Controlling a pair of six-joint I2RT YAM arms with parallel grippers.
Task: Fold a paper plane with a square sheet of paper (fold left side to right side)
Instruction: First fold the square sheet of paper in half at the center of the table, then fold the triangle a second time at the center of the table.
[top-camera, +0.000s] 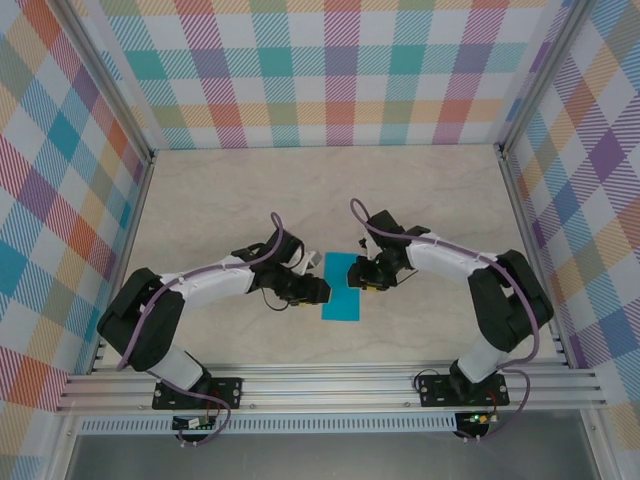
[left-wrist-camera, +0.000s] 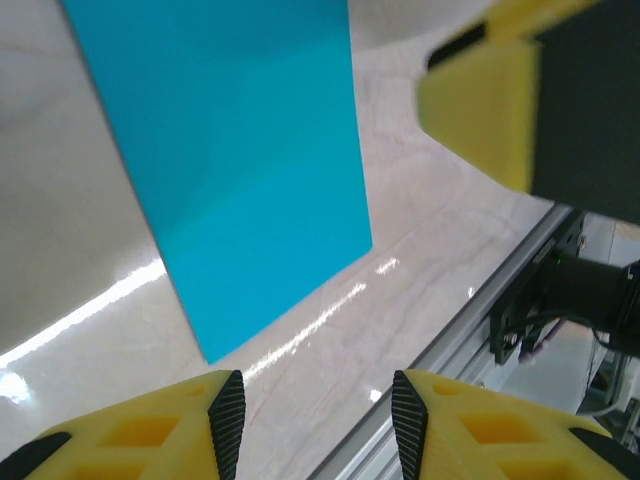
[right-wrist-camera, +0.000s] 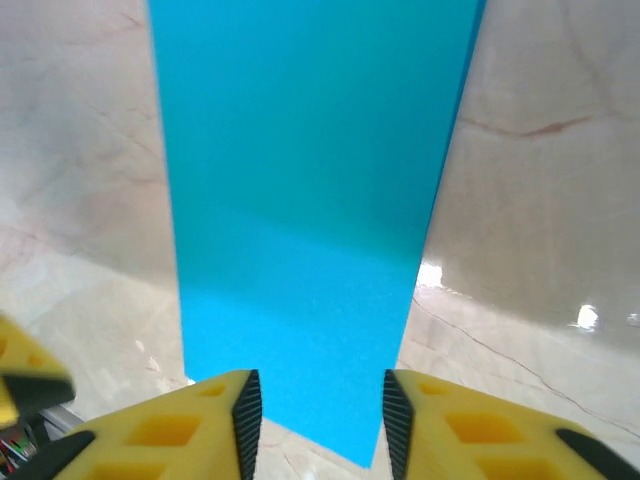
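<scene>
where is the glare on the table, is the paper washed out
Left wrist view: white glare streaks on the table beside the paper, which is not washed out. Right wrist view: small bright spots on the table right of the paper. Top view: soft even light, no glare.

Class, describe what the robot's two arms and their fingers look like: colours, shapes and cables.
The left arm and right arm each have white links, black joints and a black base bracket. A purple cable runs along each arm. The fingers are yellow blocks with black ribbed inner pads.
</scene>
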